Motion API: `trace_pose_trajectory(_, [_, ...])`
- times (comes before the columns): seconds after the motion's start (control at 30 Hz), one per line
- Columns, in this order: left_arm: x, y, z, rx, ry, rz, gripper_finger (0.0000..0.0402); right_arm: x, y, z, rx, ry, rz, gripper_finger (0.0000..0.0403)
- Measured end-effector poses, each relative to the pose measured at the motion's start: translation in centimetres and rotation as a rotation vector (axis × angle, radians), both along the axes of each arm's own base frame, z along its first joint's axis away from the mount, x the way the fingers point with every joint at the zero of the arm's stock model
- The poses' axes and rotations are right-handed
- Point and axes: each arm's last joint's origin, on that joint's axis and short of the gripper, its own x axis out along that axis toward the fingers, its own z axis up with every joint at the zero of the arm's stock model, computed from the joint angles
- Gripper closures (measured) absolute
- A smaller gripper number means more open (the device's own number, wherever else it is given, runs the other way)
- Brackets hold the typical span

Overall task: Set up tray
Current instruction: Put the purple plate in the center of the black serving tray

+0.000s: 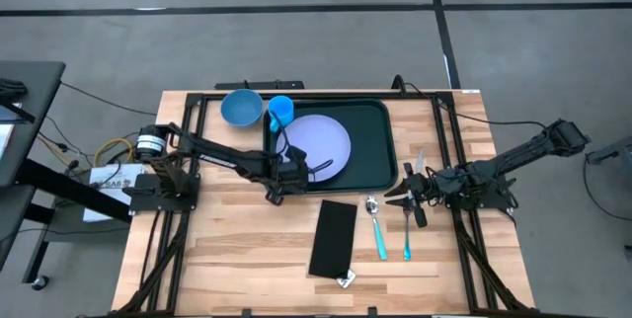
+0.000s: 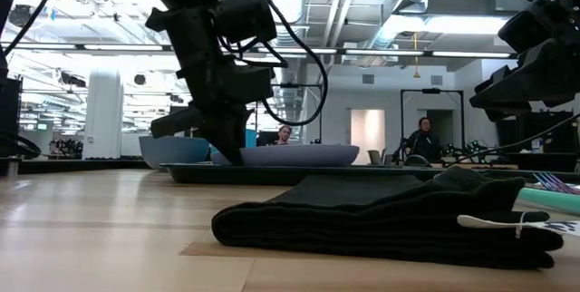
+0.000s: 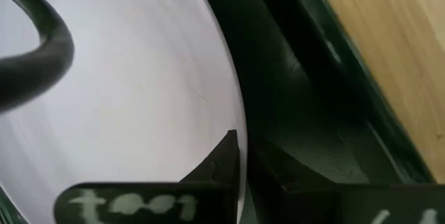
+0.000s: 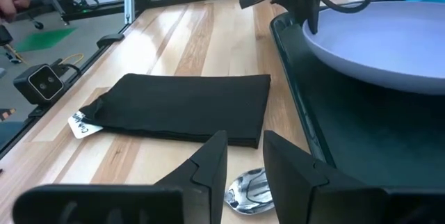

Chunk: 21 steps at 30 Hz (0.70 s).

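Observation:
The dark green tray (image 1: 380, 150) lies at the far middle of the table. On it rests the lavender plate (image 1: 321, 145), and a blue cup (image 1: 280, 111) stands at the tray's far left corner. A blue bowl (image 1: 240, 108) sits on the table just left of the tray. My left gripper (image 1: 286, 175) stands at the plate's near left rim and is shut on it. My right gripper (image 1: 405, 198) hovers over the table right of the tray, above the spoon (image 1: 376, 227) and fork (image 1: 407, 231), fingers slightly open and holding nothing. My left gripper pinches the plate's rim (image 3: 236, 99) at its near left side, one finger (image 3: 226, 158) on the plate's upper face and the other (image 3: 285, 172) outside, over the tray floor. The fingers come from above, pointing down (image 4: 306, 5). The plate is not lifted off the tray.
A folded black napkin (image 1: 334, 237) with a white tag (image 1: 346, 278) lies near the table's front middle, left of the teal-handled spoon and fork. Black frame rails run along both table sides. Bare wood lies at the near left. People sit in the room beyond (image 2: 421, 138).

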Motion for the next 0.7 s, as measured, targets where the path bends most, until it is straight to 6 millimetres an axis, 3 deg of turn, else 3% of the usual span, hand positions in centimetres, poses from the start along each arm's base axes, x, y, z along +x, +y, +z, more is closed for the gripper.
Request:
trace_pose_trajectory(0.17, [0.0,-0.3,0.0,-0.005,-0.001,-0.007,0.0384,0.0,0.0,0.0,0.0,0.0,0.0,0.0316])
trace_pose_trajectory(0.5, [0.0,-0.6,0.0,0.002,-0.004,-0.003,0.0324,0.0,0.0,0.0,0.0,0.0,0.0,0.0316])
trace_pose_trajectory(0.7, [-0.1,-1.1,0.2,0.177,-0.002,0.022,0.0308,0.0,0.0,0.0,0.0,0.0,0.0,0.0316])
